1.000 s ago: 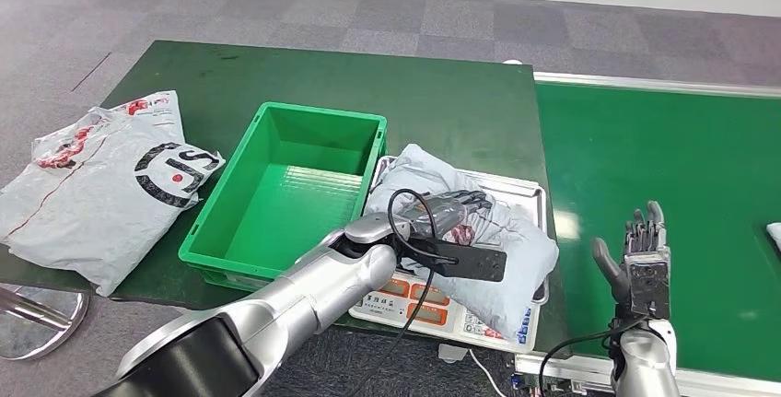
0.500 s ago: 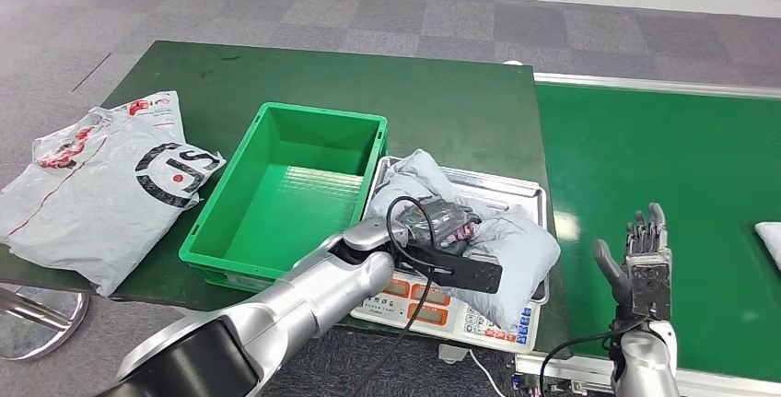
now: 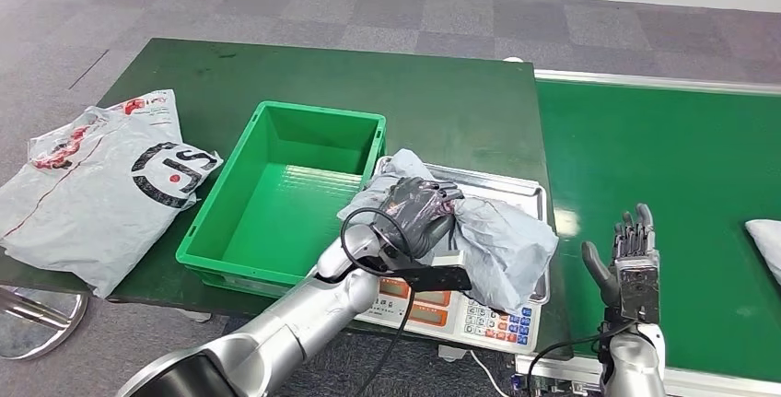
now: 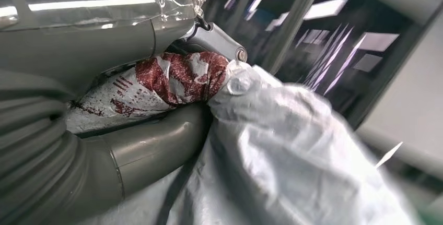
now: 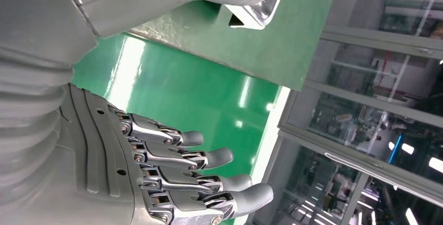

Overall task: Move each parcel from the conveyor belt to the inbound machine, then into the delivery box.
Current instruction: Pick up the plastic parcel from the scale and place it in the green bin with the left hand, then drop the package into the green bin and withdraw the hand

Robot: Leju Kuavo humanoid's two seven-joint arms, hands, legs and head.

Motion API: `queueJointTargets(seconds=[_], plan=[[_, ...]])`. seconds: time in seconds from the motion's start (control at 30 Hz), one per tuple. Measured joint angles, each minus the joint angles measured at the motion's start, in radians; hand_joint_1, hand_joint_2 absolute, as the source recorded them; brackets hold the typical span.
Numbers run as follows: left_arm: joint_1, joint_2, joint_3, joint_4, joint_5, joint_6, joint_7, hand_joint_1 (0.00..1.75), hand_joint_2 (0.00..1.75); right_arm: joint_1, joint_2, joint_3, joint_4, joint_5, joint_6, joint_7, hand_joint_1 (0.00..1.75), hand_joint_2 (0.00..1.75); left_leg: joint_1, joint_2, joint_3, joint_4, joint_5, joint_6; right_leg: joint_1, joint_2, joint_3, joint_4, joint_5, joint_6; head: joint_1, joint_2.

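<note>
Head view first: my left hand (image 3: 419, 205) has its fingers wrapped over the grey parcel (image 3: 488, 236), bunching the plastic where it sits on the inbound machine (image 3: 516, 196), the steel-topped scale at the near right corner of the bench (image 3: 276, 70). I read that as the grab for the last leg, since the green delivery box (image 3: 276, 190) stands open just beside the scale. My right hand (image 3: 629, 254) is upright over the conveyor belt (image 3: 663, 148), fingers spread, holding nothing, kept out of the way I'd say. Count: three parcels. One in my grip, a large printed bag (image 3: 97, 185) at the bench's left edge, and a white one (image 3: 766, 239) arriving on the belt's far right.

Left wrist view: thumb and fingers (image 4: 151, 152) pinch a red-printed fold of the parcel (image 4: 292, 152), so the hold looks firm.

Right wrist view: fingers (image 5: 209, 180) apart, nothing between them, green belt (image 5: 209, 94) beyond.
</note>
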Motion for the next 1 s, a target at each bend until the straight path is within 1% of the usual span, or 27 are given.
queueJointTargets(seconds=[0.03, 0.17, 0.27, 0.43, 0.5, 0.6, 0.67, 0.77, 0.9, 1.0], plan=[[0.014, 0.002, 0.012, -0.025, 0.014, 0.008, -0.029, 1.75, 1.75, 0.0, 0.001, 0.0, 0.0, -0.002, -0.002, 0.0, 0.0, 1.75, 0.0, 0.0, 0.0, 0.0, 0.0, 0.0, 0.0, 0.0, 0.0, 0.0, 0.0, 0.0, 0.0, 0.0], [0.056, 0.008, 0.053, -0.1, 0.068, -0.004, -0.103, 1.75, 1.75, 0.002, 0.004, 0.0, -0.006, -0.013, -0.018, 0.0, 0.0, 1.75, 0.0, 0.0, -0.001, 0.0, 0.0, 0.0, 0.0, 0.0, -0.001, 0.0, 0.0, 0.0, 0.0, 0.0], [0.084, 0.011, 0.079, -0.148, 0.101, 0.014, -0.168, 1.75, 1.75, 0.005, 0.005, 0.0, -0.013, -0.023, -0.03, 0.0, 0.0, 1.75, 0.0, 0.0, -0.001, 0.0, -0.001, 0.0, 0.0, 0.0, -0.001, 0.0, 0.0, 0.0, 0.0, 0.0], [0.109, 0.023, 0.121, -0.232, 0.134, 0.036, -0.191, 1.75, 1.75, 0.014, 0.006, 0.0, -0.028, -0.035, -0.042, 0.0, 0.0, 1.75, 0.0, 0.0, -0.001, 0.0, 0.0, 0.0, 0.0, 0.0, -0.001, 0.0, 0.0, 0.0, 0.0, 0.0], [0.126, 0.034, 0.134, -0.284, 0.149, 0.076, -0.199, 1.75, 1.75, 0.018, 0.006, 0.0, -0.034, -0.04, -0.047, 0.0, 0.0, 1.75, 0.0, 0.0, -0.001, 0.0, 0.0, 0.0, 0.0, 0.0, -0.001, 0.0, 0.0, 0.0, 0.0, 0.0], [0.147, 0.065, 0.152, -0.393, 0.167, 0.153, -0.202, 1.75, 1.75, 0.025, 0.006, 0.0, -0.041, -0.051, -0.063, 0.0, 0.0, 1.75, 0.0, 0.001, -0.001, 0.0, 0.0, 0.0, 0.0, 0.001, -0.002, 0.0, 0.0, 0.0, 0.0, 0.0], [0.151, 0.087, 0.168, -0.454, 0.13, 0.206, -0.189, 1.75, 1.75, 0.033, 0.006, 0.0, -0.05, -0.059, -0.074, 0.0, 0.0, 1.75, 0.001, 0.001, -0.001, 0.0, 0.0, 0.0, 0.001, 0.0, -0.002, 0.0, -0.001, 0.0, 0.0, 0.0], [0.152, 0.109, 0.219, -0.519, -0.03, 0.265, -0.125, 1.75, 1.75, 0.044, 0.005, 0.0, -0.065, -0.07, -0.079, 0.0, 0.0, 1.75, 0.001, 0.001, -0.001, 0.0, 0.0, 0.0, 0.001, 0.0, -0.002, 0.0, -0.001, -0.001, 0.0, 0.0], [0.143, 0.122, 0.36, -0.543, -0.283, 0.274, -0.016, 1.75, 1.75, 0.064, 0.005, 0.0, -0.086, -0.073, -0.078, 0.0, 0.0, 1.75, 0.001, 0.002, -0.001, 0.0, 0.0, 0.0, 0.001, 0.001, -0.002, 0.0, -0.001, -0.001, 0.0, 0.0], [0.111, 0.147, 0.451, -0.506, -0.369, 0.266, 0.081, 1.75, 1.75, 0.074, 0.005, 0.0, -0.097, -0.071, -0.077, 0.0, 0.0, 1.75, 0.001, 0.003, -0.001, 0.0, 0.0, -0.001, 0.001, 0.002, -0.002, 0.0, -0.001, -0.001, 0.0, 0.0]])
